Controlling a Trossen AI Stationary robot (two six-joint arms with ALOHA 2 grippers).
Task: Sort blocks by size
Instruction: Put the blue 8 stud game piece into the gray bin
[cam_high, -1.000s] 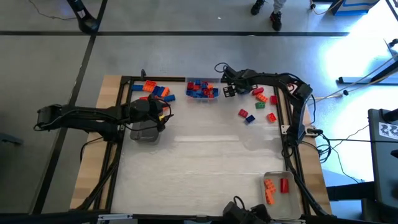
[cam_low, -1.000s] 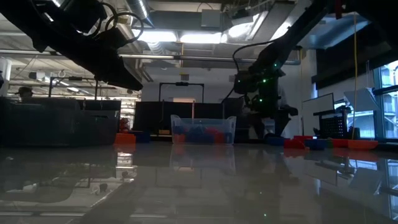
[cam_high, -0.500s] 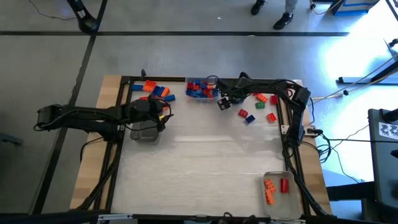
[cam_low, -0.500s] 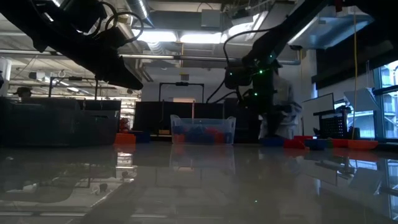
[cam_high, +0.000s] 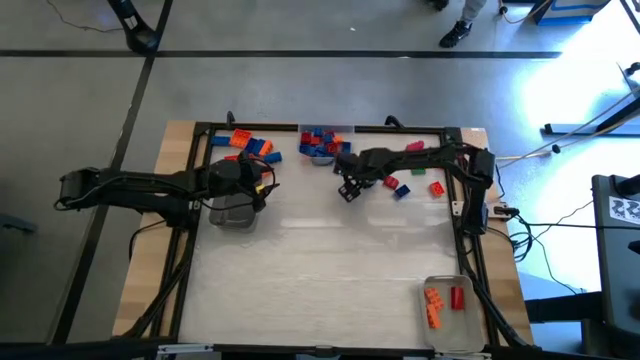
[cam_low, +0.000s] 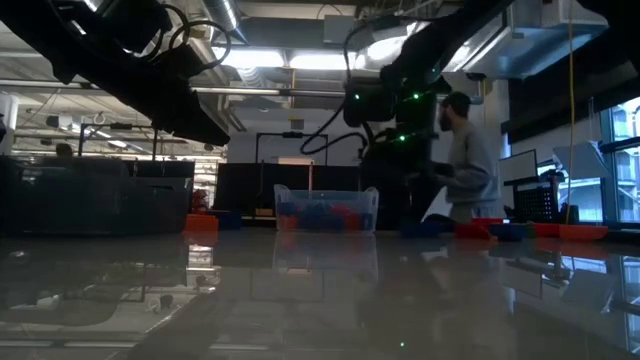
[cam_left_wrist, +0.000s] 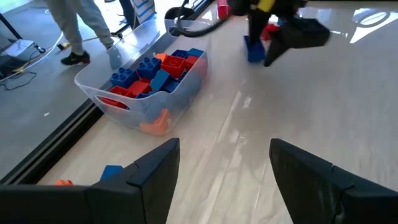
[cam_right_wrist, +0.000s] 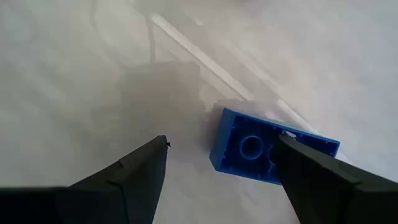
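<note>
right claw (cam_high: 346, 190) open, upper centre of high view, hovering over a blue studded plastic brick (cam_right_wrist: 272, 148) lying underside-up on the pale bench (cam_high: 330, 270) | left claw (cam_left_wrist: 221, 168) open, upper left, above a clear empty tray (cam_high: 232, 213) | clear tray of red and blue bricks (cam_high: 324, 144) at top centre

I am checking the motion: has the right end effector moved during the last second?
Yes. The right end effector moved leftward and nearer, past the far clear tray.
</note>
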